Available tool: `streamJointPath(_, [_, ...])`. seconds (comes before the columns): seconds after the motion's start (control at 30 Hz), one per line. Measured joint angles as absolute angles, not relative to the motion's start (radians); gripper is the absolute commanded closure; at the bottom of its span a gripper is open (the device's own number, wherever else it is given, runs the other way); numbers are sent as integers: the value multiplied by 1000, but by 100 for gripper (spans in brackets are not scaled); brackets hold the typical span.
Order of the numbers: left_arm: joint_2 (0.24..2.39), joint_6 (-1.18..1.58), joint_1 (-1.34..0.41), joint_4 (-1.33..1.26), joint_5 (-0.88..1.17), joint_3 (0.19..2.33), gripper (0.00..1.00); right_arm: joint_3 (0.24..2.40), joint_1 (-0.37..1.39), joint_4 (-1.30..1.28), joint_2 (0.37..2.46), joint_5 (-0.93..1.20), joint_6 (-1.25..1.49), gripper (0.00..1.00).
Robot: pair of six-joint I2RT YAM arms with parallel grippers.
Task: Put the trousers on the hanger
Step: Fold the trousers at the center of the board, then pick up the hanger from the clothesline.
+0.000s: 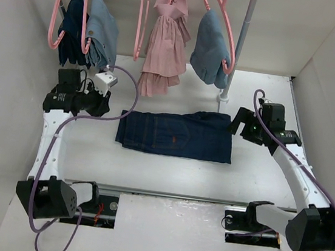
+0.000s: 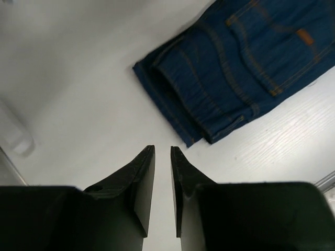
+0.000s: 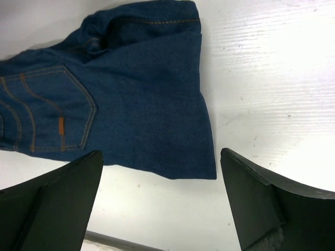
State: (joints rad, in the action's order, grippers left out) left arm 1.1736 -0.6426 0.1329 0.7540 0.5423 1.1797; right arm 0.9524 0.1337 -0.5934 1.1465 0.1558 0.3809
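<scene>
We judge the task is at its start: the folded dark navy-blue cloth trousers [image 1: 175, 135] lie on the white bench [image 1: 167, 174], well apart from the thin pink plastic hanger [image 1: 140, 30]. The left pincer [image 2: 162, 149] is almost pressed together and empty. The right pincer [image 3: 161, 153] is spread wide. Next we must pinch an edge.

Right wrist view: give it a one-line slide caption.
Open right gripper poised over the edge of the folded navy trousers on the white table.

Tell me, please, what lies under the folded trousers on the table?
The trousers lie flat on the white table, which shows around all their edges; nothing pokes out. Anything beneath the cloth itself is covered.
</scene>
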Motion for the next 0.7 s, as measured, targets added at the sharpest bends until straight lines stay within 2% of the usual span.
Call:
streamJointPath(0.17, [1133, -579, 133, 766, 667, 1261, 81, 928, 152, -598, 1147, 151, 382, 2])
streamJointPath(0.3, [1102, -445, 133, 696, 718, 1418, 62, 891, 153, -595, 1146, 154, 382, 2])
streamJointPath(0.33, [1096, -401, 133, 648, 727, 1459, 52, 886, 153, -591, 1146, 156, 385, 2])
streamJointPath(0.5, [1080, -156, 133, 360, 770, 1523, 31, 869, 168, -575, 1160, 169, 390, 2])
streamJointPath(0.7, [1269, 170, 132, 40, 852, 1658, 29, 868, 194, -561, 1194, 173, 391, 2])
